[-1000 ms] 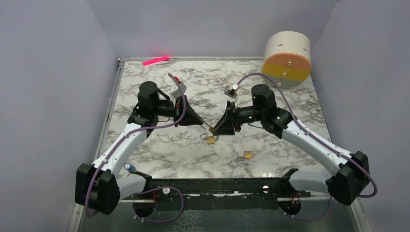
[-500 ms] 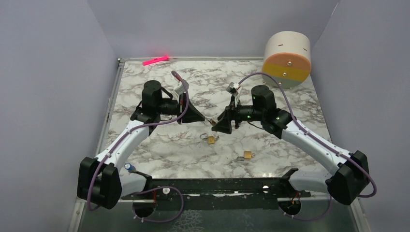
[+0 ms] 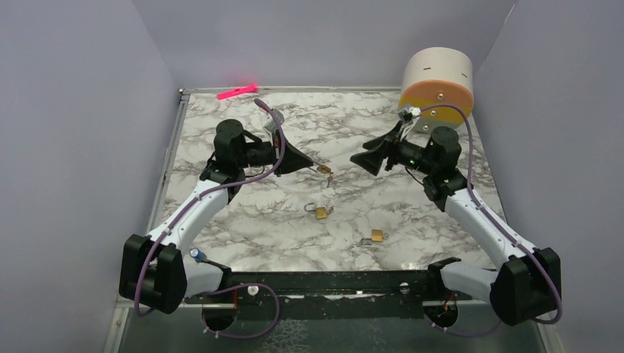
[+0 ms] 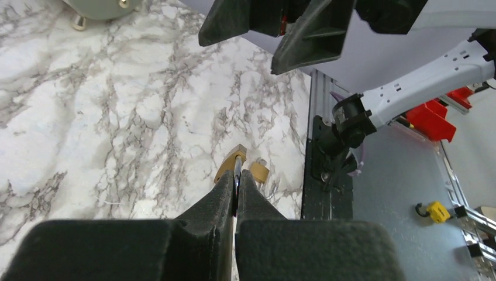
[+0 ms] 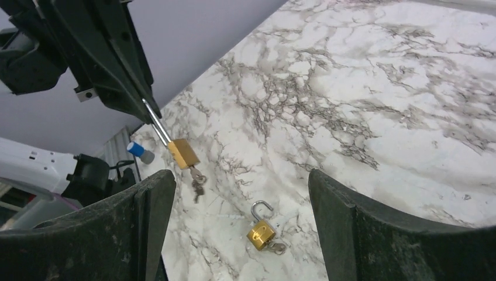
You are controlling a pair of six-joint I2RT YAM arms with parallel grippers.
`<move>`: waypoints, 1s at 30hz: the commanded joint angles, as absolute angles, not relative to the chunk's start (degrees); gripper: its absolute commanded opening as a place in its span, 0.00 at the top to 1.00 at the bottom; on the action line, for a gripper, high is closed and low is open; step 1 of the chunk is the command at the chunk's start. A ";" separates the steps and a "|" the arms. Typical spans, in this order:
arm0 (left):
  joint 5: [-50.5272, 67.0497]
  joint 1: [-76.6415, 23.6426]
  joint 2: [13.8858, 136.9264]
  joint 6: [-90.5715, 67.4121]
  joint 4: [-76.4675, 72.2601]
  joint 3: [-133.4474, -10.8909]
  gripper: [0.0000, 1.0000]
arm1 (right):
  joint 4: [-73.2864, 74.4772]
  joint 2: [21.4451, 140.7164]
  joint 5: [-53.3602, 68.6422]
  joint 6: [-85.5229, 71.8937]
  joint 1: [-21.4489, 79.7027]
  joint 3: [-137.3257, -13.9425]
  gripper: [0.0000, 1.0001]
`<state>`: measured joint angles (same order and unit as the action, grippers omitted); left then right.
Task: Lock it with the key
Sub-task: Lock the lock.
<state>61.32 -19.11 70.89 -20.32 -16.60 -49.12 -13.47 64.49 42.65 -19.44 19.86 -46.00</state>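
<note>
Right wrist view showed our left claw (image 5: 147, 108) clamped on the shackle (image 5: 158, 127) of a brass padlock (image 5: 183, 153), the key (image 5: 196, 180) dangling from its keyhole above the worktop (image 5: 362, 88); our empty, gaping right claw (image 3: 366, 160), we judged, must next grip and turn it.

Held padlock (image 3: 324, 170) over table (image 3: 254, 229) ctr; open padlock (image 3: 320, 212) just nearer.

top external: high, near edge, looking down.
wrists: close, facing each other.
shared: raised small brass padlock (image 3: 324, 170) (image 5: 183, 153).
</note>
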 commanded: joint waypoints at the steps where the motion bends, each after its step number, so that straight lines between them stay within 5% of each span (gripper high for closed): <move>1: 57.44 -18.36 70.50 -25.19 -25.92 -50.37 1.00 | -32.20 68.66 52.53 -30.18 15.65 -42.62 0.11; 7: 53.78 -18.19 70.71 -31.46 -33.77 -48.87 1.00 | -45.33 74.08 56.83 -35.91 16.04 -42.88 0.11; 30: 50.51 -18.29 69.93 -44.12 -48.42 -44.08 1.00 | -50.33 78.36 47.22 -22.92 27.86 -43.76 0.18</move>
<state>51.33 -18.39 70.89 -42.44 -44.14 -45.23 -44.80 77.28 50.98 -24.29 27.79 -43.55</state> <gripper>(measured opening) 0.017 0.829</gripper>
